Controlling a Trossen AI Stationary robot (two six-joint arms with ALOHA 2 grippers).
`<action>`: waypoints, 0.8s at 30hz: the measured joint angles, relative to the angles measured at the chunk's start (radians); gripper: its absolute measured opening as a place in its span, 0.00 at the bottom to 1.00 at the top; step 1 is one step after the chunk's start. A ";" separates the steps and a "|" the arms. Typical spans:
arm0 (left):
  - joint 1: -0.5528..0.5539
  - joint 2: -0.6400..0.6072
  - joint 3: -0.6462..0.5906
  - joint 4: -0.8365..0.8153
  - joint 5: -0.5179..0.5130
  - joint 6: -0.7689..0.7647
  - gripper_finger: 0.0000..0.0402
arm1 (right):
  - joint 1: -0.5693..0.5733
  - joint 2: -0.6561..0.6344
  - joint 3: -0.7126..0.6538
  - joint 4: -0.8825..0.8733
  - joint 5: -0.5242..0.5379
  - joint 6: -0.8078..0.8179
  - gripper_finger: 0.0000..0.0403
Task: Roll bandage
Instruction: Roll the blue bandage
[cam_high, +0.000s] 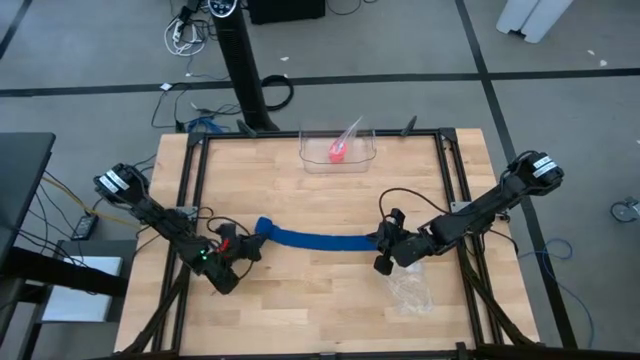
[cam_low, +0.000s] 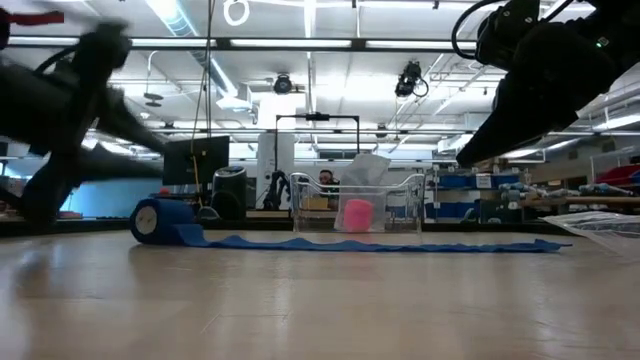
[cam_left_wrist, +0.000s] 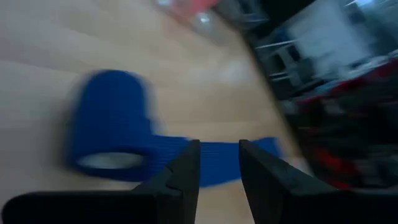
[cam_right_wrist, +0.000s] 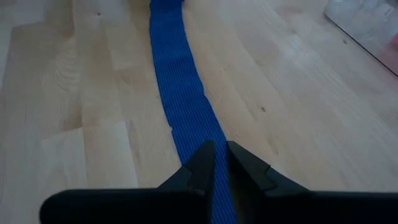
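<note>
You see the bandage (cam_high: 318, 240) in bright blue, with a fine ribbed weave along its flat strip and a pale inner core at its rolled end. The desk (cam_high: 320, 310) is light wood in plank stripes, framed in black. A pink-red roll (cam_high: 338, 152) sits in a clear container (cam_high: 368, 160). Both grippers, left (cam_left_wrist: 217, 180) and right (cam_right_wrist: 219, 163), are black. You note a clear plastic bag (cam_high: 408, 290).

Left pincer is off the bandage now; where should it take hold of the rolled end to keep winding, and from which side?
Probably the rolled end of the bandage, across its two flat faces. It lies on its side at the strip's left end, so the open left pincer, just beside it, could come from the side away from the strip. The right pincer sits at the far end.
</note>
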 joint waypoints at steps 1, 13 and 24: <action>0.000 0.000 0.000 0.083 -0.015 0.064 0.29 | 0.000 0.000 0.000 0.001 0.000 0.000 0.10; -0.005 0.116 0.080 0.549 -0.080 0.459 0.29 | -0.021 0.000 0.000 0.047 0.003 0.024 0.10; -0.081 0.161 0.111 0.597 -0.207 0.582 0.23 | -0.024 0.000 0.000 0.080 0.003 0.011 0.10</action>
